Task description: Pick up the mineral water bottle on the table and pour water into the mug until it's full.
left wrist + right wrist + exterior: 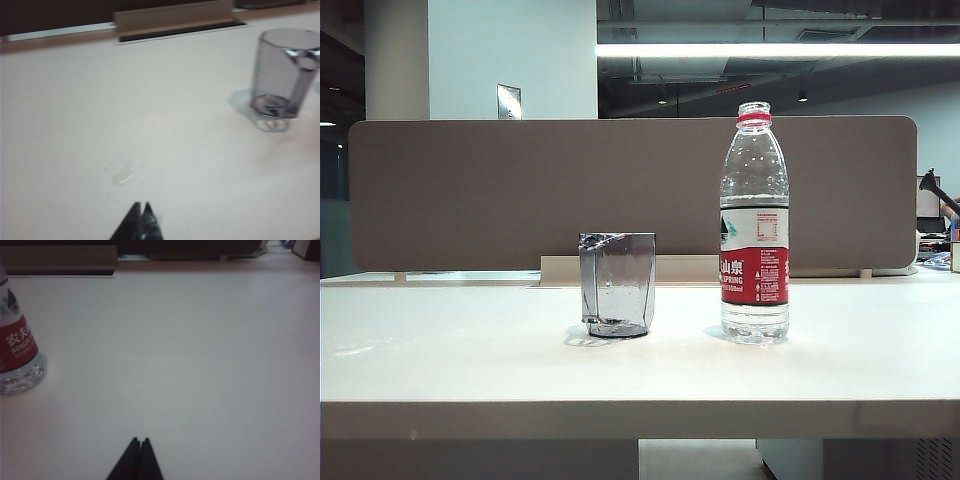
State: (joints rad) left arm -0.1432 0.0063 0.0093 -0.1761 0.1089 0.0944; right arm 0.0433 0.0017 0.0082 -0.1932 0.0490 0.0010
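Waiting: bottle (754, 225) at 3 o'clock of mug (617, 284) on counter (470, 360) | handling: nearly full, likely heavy, slick, squeezable, uncapped; grip the label waist | left pincer (141, 207) together, right pincer (140, 442) together, both empty

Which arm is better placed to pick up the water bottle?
Right. The mineral water bottle stands in the right tool's wrist view; the left tool faces the mug instead. Both are shut.

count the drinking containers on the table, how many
2. The mineral water bottle stands upright on the table, uncapped, right of centre in the exterior view. The mug stands upright to its left, apart from it. Neither shut gripper, left or right, touches either.
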